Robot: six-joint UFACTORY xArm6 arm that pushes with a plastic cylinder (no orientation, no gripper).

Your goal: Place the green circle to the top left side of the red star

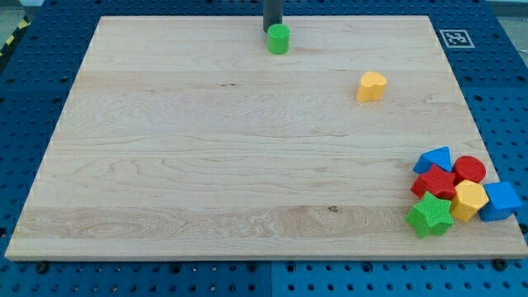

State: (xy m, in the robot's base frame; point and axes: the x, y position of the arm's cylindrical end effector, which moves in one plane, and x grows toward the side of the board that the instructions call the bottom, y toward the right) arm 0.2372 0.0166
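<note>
While my tip [272, 30] touches it, the green circle [278, 39] stands upright.

The arm's straight dark rod enters from the view's top edge, a little right of centre, and hangs upright over the far side of the board. Only 1 short length of it shows; the rest of the arm lies out of view above. My tip [271, 30] sits at the rod's lower end, down at the table surface, just above and slightly left of the green circle [278, 39], touching it or very nearly so.
</note>
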